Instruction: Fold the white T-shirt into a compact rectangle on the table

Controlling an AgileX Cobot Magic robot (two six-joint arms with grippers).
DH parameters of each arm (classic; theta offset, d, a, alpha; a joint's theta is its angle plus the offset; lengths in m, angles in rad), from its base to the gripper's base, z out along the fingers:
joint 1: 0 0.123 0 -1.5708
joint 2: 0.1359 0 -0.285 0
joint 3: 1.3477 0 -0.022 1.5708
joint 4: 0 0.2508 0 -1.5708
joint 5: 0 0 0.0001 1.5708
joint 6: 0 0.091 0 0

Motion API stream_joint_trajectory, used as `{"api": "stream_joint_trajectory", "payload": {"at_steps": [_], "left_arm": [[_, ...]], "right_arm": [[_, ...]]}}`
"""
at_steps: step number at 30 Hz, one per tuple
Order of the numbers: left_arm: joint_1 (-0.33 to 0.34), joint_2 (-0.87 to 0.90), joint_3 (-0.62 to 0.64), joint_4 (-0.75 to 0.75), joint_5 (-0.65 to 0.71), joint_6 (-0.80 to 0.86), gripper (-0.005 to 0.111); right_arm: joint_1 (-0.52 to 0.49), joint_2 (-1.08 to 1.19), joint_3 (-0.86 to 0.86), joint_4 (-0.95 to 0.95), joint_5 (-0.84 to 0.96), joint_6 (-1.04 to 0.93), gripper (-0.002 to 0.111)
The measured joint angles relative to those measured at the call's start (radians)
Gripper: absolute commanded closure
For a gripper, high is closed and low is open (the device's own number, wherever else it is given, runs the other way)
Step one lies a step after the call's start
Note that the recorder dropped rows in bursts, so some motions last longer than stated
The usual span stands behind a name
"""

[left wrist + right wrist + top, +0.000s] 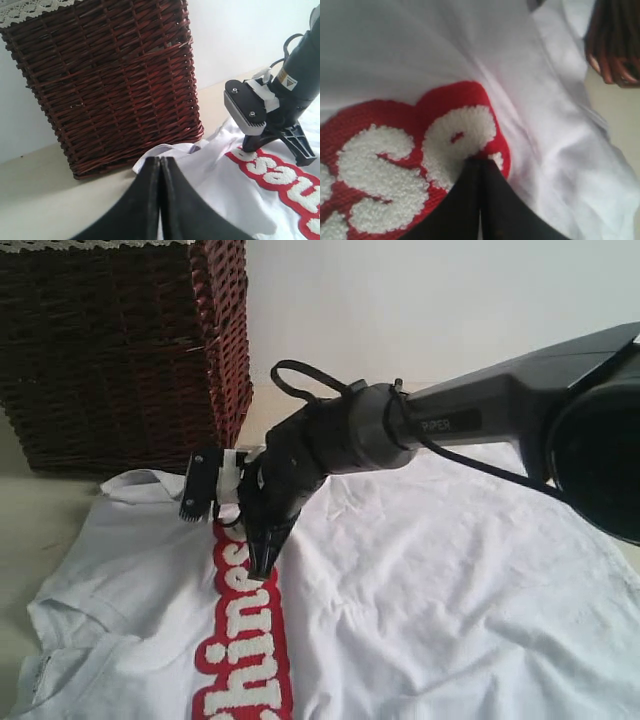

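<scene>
White T-shirt [430, 570] cut off below; right gripper [262, 568] hides some lettering [245, 672]

R gripper [262, 565] jaws together, tips down at white T-shirt [450, 580]; red lettering [245, 665] just under claw. Behind claw, to left: wicker basket [120, 350]. Left of claw: table [30, 530].

T-shirt [420, 580]: "hines"; arm [500, 400]: perhaps "PIPER"

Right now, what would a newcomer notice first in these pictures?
The fuzzy red-outlined lettering on the white T-shirt, spread over the table, stands out most. The right hand, shut, points down at the lettering's end nearest the dark wicker basket, which stands just beyond the shirt.
</scene>
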Motion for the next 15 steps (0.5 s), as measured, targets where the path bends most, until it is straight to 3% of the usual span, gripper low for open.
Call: {"api": "stream_joint_trajectory", "payload": {"at_steps": [6,12,15], "left_arm": [[0.0,0.0,0.0,0.0,0.0,0.0,0.107],[0.0,0.0,0.0,0.0,0.0,0.0,0.107],[0.0,0.0,0.0,0.0,0.0,0.0,0.107]], "right_arm": [[-0.024,-0.01,0.0,0.022,-0.014,0.062,0.108],[-0.033,-0.117,0.022,0.273,0.108,0.071,0.108],[-0.033,-0.222,0.022,0.303,0.176,0.071,0.108]]}}
